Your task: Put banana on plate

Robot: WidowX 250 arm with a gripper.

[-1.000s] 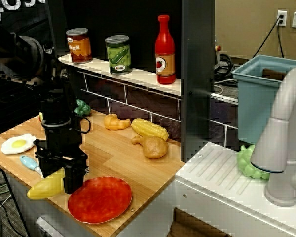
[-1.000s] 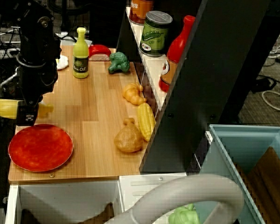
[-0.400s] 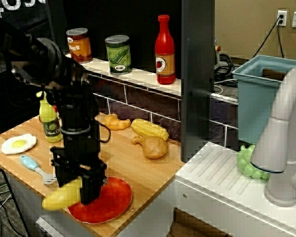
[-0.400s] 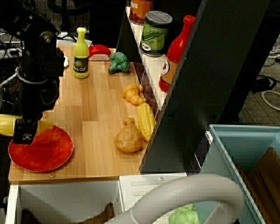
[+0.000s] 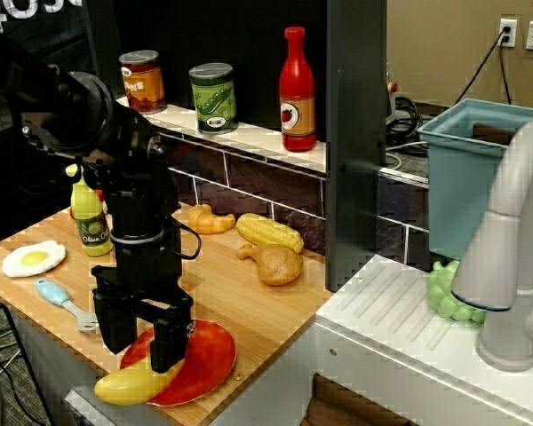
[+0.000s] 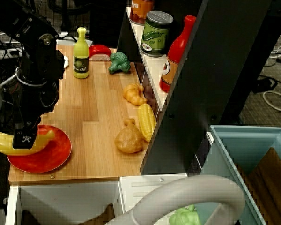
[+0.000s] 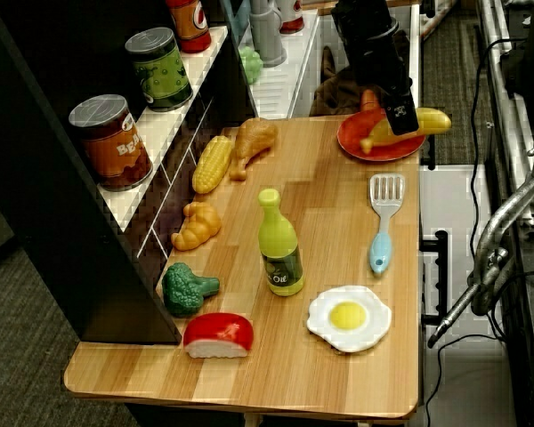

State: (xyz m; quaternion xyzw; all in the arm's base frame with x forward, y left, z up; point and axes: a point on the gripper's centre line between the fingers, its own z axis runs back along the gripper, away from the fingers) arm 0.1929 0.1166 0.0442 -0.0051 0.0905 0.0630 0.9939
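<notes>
Taking the plate (image 5: 209,355) as landmark and moving left to right in the front view: far left of it, near the counter's back-left edge, a fried egg toy (image 5: 33,258). Right of the egg, closer to the plate, a blue-handled spatula (image 5: 62,303), and behind that a yellow-green oil bottle (image 5: 90,216) standing upright. Directly over the plate's left part, the black gripper (image 5: 140,335) pointing down, fingers open at the banana (image 5: 135,385). Banana lying roughly level, crosswise under the fingers, its middle no longer clamped between them, one end over the plate and the other sticking out past the plate's outer rim and the counter edge. Beyond the plate toward the back wall, a croissant (image 5: 209,219), then a corn cob (image 5: 270,232) with a chicken piece (image 5: 273,263) just in front of it. Up on the shelf, two cans (image 5: 213,98) and a red ketchup bottle (image 5: 298,90).
</notes>
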